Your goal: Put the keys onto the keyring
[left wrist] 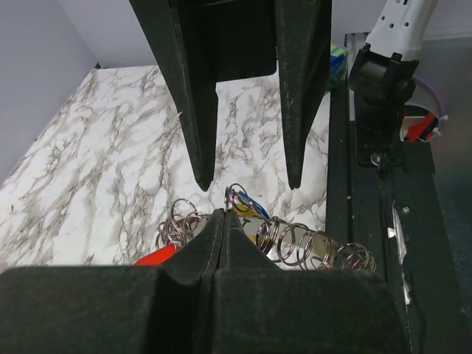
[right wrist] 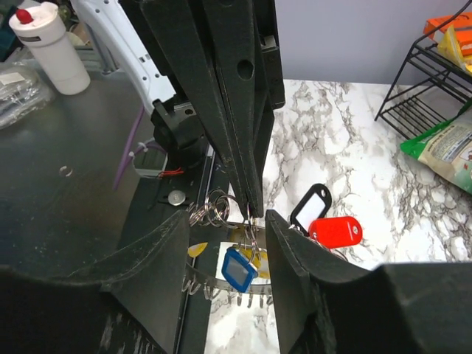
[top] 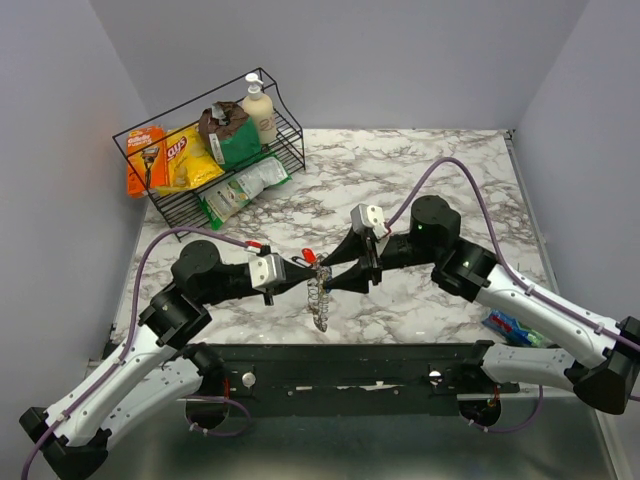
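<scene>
My left gripper (top: 306, 272) (left wrist: 223, 214) is shut on the keyring (left wrist: 236, 193) (right wrist: 252, 223), a thin silver ring pinched at its fingertips above the table. A blue-headed key (right wrist: 240, 269) hangs from that ring. Red-headed (right wrist: 335, 231) (top: 308, 256) and black-framed (right wrist: 310, 205) ones dangle beside it. A metal strip strung with several more rings (left wrist: 324, 251) (top: 320, 300) hangs below. My right gripper (top: 328, 274) (right wrist: 226, 215) (left wrist: 249, 184) faces the left one, open. Its fingers stand on either side of the held ring and the blue head and grip neither.
A black wire basket (top: 290, 150) holding snack bags and a bottle stands at the back left. A blue packet (top: 515, 328) lies near the right arm. The black mounting rail (top: 350, 365) runs along the near edge. A white bottle (right wrist: 55, 51) stands off the table.
</scene>
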Controlling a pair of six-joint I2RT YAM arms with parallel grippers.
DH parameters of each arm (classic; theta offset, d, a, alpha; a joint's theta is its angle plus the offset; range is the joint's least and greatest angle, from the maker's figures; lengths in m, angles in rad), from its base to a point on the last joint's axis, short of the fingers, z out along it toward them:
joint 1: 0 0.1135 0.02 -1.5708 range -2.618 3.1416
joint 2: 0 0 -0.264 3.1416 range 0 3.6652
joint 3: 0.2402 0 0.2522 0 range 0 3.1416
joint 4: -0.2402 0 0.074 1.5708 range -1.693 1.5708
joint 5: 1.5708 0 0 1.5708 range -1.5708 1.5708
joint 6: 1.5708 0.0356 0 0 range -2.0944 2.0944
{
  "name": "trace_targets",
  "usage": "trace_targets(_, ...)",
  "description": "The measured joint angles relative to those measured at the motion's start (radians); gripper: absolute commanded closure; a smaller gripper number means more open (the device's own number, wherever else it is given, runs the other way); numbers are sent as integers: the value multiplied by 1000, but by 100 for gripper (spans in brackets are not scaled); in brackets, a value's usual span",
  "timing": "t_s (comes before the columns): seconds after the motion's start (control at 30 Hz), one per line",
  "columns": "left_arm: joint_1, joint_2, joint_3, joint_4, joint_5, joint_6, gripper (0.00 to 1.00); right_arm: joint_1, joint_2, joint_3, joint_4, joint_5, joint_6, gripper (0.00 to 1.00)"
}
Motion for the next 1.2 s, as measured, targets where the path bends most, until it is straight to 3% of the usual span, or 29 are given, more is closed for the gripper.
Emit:
trace_targets(0.3, 0, -2, 0, 26, 19, -14, 100, 0, 35, 0, 6, -12, 20, 59)
trace_targets(0.43, 0, -6, 0, 34, 24, -19, 100, 0, 35, 0, 16, -12, 23, 83)
trace_targets(0.57, 0, -13, -5, 46, 35, -26, 100, -1, 35, 0, 28, -11, 27, 99)
trace_targets(0.93, 0, -6, -7, 37, 36, -28, 100, 0, 35, 1, 5, 11, 24, 100)
trace_targets(1.03, 0, 12, 13, -17, 30, -3, 88, 0, 45, 12, -35, 30, 14, 99)
trace_targets(1.07, 0, 16, 19, -28, 26, 8, 79, 0, 50, 19, -53, 37, 11, 100)
trace_targets(1.2, 0, 51, 67, -125, 20, 64, 57, 2, 62, 43, -127, 70, -13, 100)
